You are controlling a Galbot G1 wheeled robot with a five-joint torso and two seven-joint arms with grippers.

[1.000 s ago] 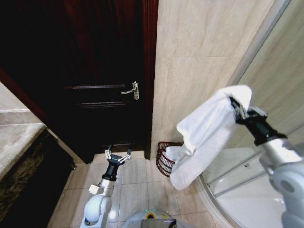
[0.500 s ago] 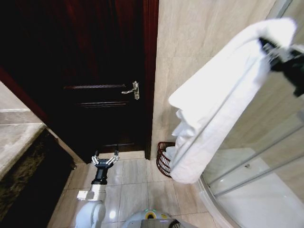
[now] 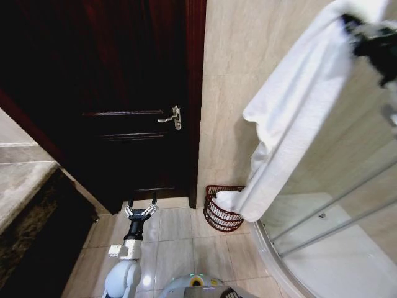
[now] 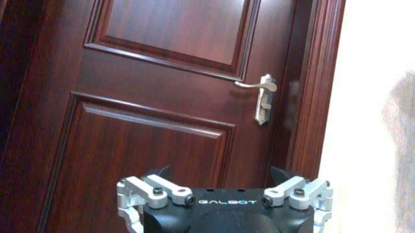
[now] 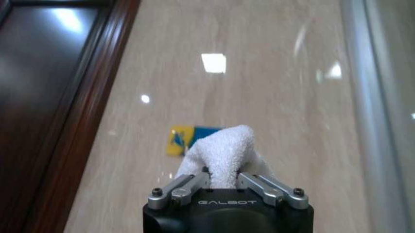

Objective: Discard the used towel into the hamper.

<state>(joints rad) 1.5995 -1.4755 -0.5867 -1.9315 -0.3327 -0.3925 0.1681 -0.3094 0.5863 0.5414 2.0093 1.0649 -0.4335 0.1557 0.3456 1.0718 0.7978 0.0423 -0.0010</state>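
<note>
The left gripper (image 3: pixel 139 212) is held low over the tiled floor (image 3: pixel 180 248), its fingers spread wide and nothing between them; "GALBOT" can be read on its body in the left wrist view. Farther off, the hamper (image 3: pixel 223 208), a small round reddish-brown basket of open weave, is set against the beige wall beside the dark wooden door (image 3: pixel 118 93). The white towel (image 3: pixel 291 118) is pinched at one end in the right gripper (image 3: pixel 353 28), raised high, and its lower end hangs free by the hamper's right side.
</note>
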